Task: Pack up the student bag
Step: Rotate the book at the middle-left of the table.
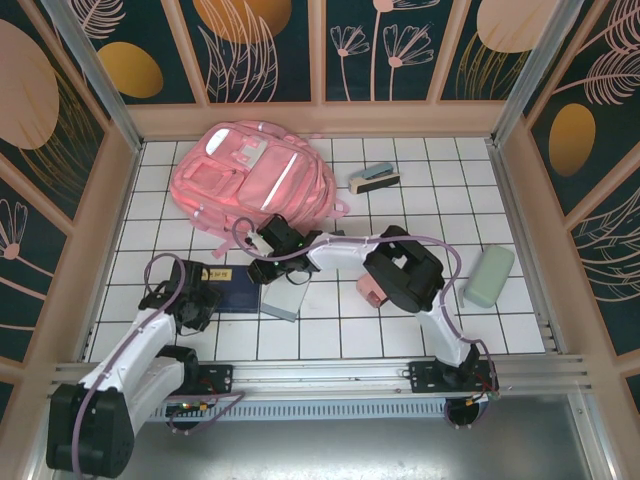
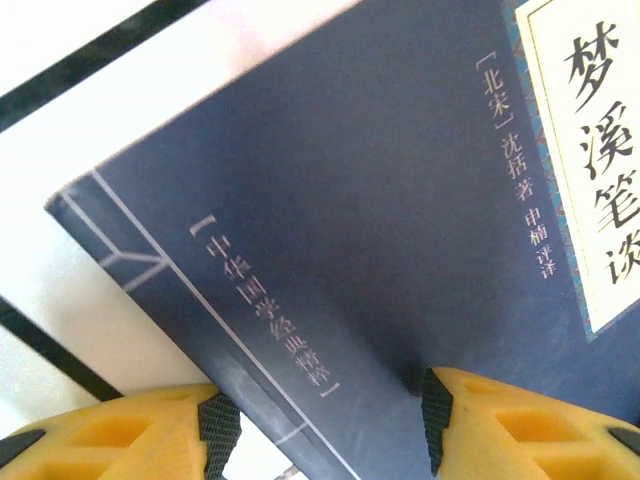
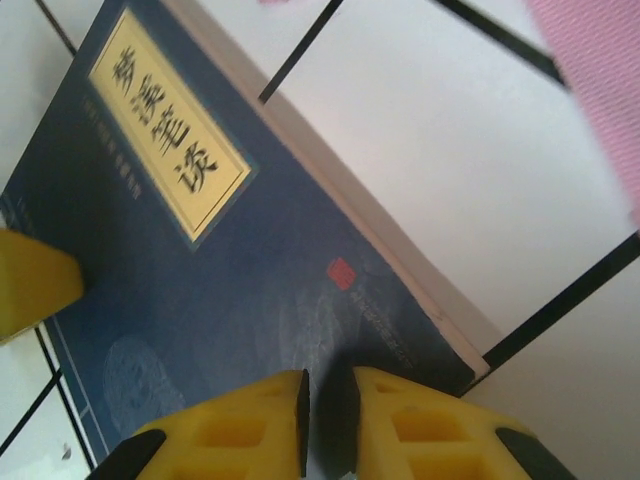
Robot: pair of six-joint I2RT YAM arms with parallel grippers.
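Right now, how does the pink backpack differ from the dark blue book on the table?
The student bag is soft, pink and much the bigger; the book is thin, dark blue and small. The bag lies toward the far wall; the book lies toward the near edge. Both rest on the white tiled table.

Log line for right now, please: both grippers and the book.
left gripper: open over book | right gripper: nearly closed at book corner, grip unclear | student bag: lying beyond book
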